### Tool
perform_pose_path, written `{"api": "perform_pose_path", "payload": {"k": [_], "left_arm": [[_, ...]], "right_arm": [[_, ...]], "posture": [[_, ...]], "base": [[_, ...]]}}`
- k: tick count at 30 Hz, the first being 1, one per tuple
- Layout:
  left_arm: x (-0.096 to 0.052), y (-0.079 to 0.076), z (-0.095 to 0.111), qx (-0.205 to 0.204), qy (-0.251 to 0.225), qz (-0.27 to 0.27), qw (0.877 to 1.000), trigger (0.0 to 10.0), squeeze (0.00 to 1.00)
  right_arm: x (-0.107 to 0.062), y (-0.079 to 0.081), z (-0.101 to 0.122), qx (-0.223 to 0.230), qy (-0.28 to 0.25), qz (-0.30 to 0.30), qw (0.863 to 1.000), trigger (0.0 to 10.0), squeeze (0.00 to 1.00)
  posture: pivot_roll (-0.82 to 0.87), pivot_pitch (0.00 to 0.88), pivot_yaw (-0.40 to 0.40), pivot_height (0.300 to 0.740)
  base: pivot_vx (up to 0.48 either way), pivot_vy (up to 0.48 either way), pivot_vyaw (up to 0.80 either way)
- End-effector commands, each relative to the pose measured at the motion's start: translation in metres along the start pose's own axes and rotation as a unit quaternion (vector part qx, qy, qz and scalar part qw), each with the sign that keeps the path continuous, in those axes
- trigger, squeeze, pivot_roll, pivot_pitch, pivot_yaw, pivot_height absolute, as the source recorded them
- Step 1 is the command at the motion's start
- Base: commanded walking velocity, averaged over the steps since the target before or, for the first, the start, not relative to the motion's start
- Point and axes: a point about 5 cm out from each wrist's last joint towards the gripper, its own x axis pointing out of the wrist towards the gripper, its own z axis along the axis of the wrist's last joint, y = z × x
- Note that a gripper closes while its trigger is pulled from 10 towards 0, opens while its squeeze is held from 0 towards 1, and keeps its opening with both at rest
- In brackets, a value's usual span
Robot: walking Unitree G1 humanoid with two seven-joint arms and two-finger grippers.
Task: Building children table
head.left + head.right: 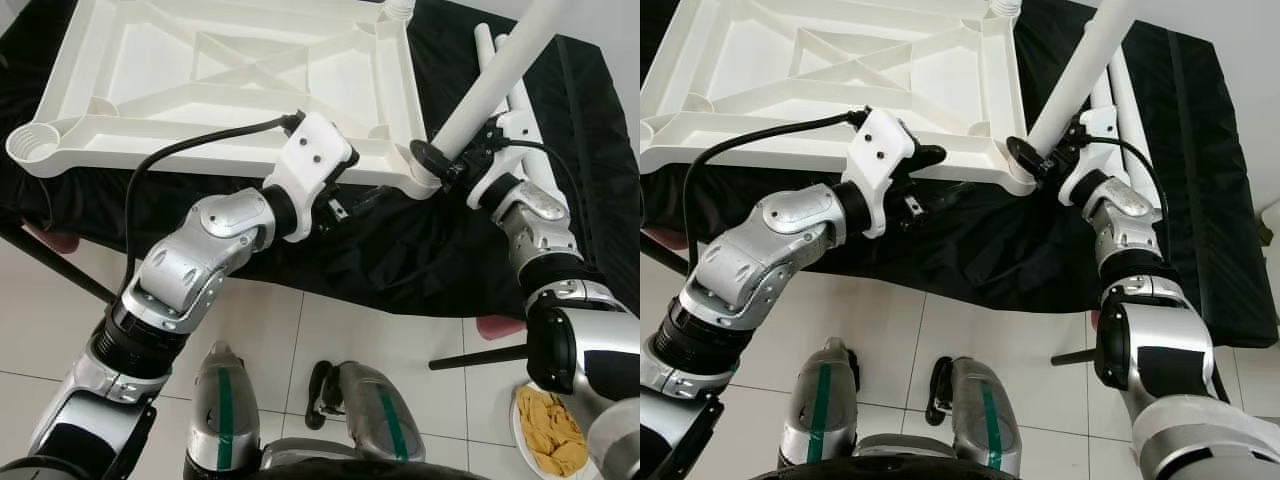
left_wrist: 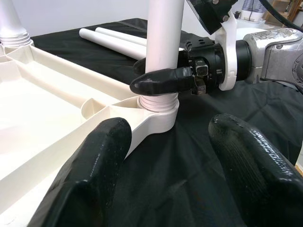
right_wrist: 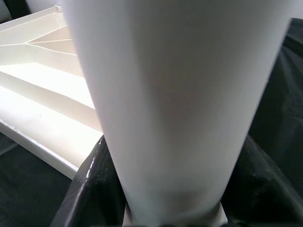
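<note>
Right gripper [image 1: 447,160] clamped white leg [image 1: 493,82] seated in corner socket of inverted tabletop [image 1: 230,75], left gripper [image 2: 175,156] spread wide beside tabletop edge, black cloth [image 1: 420,240] beneath

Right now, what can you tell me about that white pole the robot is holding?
The white leg is a smooth round tube, apparently plastic. It stands upright, leaning slightly, its ribbed lower end seated in the corner socket of the upturned white tabletop, which lies on a black cloth. The right gripper is clamped around it just above the socket.

White tabletop [image 1: 230,90], white leg [image 1: 490,85], black cloth [image 1: 400,250], black pincer fingers [image 2: 94,179].
</note>
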Motion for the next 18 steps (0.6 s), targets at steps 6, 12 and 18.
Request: {"api": "perform_pose_path", "payload": {"k": [6, 12, 18], "left_arm": [[0.0, -0.006, 0.006, 0.006, -0.006, -0.033, 0.999, 10.0, 0.0], [0.001, -0.007, 0.005, 0.005, -0.006, -0.032, 0.999, 10.0, 0.0], [0.001, -0.008, 0.004, 0.001, -0.007, -0.029, 1.0, 10.0, 0.0]], "right_arm": [[0.0, -0.002, 0.003, -0.008, -0.003, -0.007, 1.0, 10.0, 0.0], [0.002, 0.0, 0.004, -0.011, -0.009, -0.015, 1.0, 10.0, 0.0], [0.008, 0.012, 0.01, -0.014, -0.042, -0.067, 0.997, 10.0, 0.0]], "posture": [[0.14, 0.043, -0.101, 0.74], [0.13, 0.047, -0.109, 0.74], [0.13, 0.048, -0.112, 0.74]], "base": [[0.0, 0.0, 0.0], [0.0, 0.0, 0.0], [0.0, 0.0, 0.0]]}}
